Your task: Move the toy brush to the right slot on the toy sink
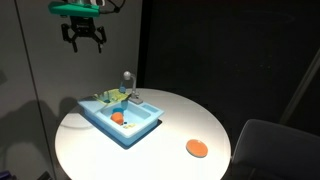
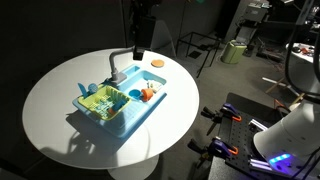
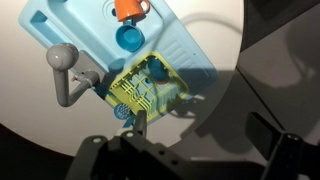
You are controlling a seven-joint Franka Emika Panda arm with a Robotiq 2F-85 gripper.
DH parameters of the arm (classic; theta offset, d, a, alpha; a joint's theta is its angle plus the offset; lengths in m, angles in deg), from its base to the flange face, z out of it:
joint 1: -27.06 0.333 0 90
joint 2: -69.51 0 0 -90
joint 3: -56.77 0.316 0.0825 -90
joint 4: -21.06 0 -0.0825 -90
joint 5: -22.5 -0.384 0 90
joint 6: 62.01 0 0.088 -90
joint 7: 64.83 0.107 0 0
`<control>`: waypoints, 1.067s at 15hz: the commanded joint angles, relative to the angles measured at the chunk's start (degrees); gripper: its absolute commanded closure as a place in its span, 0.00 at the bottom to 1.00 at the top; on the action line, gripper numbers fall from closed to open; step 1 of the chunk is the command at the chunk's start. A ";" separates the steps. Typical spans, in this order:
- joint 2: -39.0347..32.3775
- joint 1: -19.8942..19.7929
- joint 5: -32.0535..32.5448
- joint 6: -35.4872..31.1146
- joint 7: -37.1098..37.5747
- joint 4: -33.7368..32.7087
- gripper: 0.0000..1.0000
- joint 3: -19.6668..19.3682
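Note:
The light blue toy sink point(image 1: 137, 128) sits on the round white table in both exterior views point(image 2: 138, 118). Its grey faucet point(image 3: 68, 66) stands at the back rim. A yellow-green rack point(image 3: 146, 88) fills one slot; a small blue bristly piece point(image 3: 121, 112), possibly the toy brush, lies at its edge. An orange cup point(image 3: 130, 10) and a blue round piece point(image 3: 128, 38) lie in the basin. My gripper point(image 1: 85, 44) hangs high above the sink, open and empty; it also shows in an exterior view point(image 2: 140, 47) and in the wrist view point(image 3: 210, 135).
A flat orange disc point(image 1: 196, 148) lies on the round white table point(image 1: 180, 115) apart from the sink; it also shows in an exterior view point(image 2: 157, 63). A grey chair point(image 1: 275, 145) stands beside the table. Stands and equipment point(image 2: 235, 135) sit on the floor nearby.

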 commanded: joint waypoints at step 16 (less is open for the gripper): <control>-16.36 -4.70 -4.85 1.86 -33.88 -15.44 0.00 0.18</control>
